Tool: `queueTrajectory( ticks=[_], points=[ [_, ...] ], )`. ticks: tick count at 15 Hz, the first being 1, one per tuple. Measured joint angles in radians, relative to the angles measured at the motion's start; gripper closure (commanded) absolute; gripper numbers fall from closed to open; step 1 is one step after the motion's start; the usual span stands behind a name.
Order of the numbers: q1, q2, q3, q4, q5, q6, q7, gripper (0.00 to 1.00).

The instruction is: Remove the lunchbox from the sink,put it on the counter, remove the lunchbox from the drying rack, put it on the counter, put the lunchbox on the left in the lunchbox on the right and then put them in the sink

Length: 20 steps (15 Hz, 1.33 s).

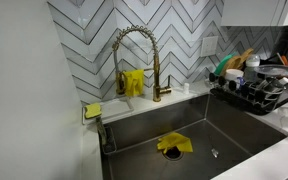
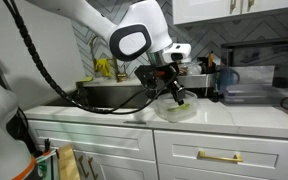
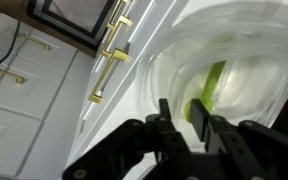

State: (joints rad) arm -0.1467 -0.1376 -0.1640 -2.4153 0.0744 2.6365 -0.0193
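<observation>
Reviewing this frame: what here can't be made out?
- Whether the gripper is shut on the clear lunchbox: small in an exterior view, blurred in the wrist view.
- Any second lunchbox in the drying rack: crowded dishes, cut off by the frame edge.
- Green item inside: blurred.

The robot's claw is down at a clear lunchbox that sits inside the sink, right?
Not quite. The claw is down at the clear lunchbox, but the lunchbox sits on the white counter beside the sink, not inside it, as an exterior view shows. The sink holds a yellow cloth and no lunchbox.
</observation>
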Motion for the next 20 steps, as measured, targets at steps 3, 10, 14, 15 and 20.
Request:
queueTrajectory(
  ticks=[3,10,14,15,20],
  points=[
    [0.000,-0.002,0.002,0.007,0.000,0.000,0.000,0.16],
    [-0.035,-0.011,0.001,0.014,-0.088,-0.035,0.076,0.00],
    [-0.034,0.012,0.002,0.016,-0.084,-0.036,0.081,0.00],
    [-0.034,0.019,0.002,0.019,-0.084,-0.036,0.084,0.00],
    [-0.033,0.067,0.002,0.042,-0.083,-0.036,0.103,0.00]
  ],
)
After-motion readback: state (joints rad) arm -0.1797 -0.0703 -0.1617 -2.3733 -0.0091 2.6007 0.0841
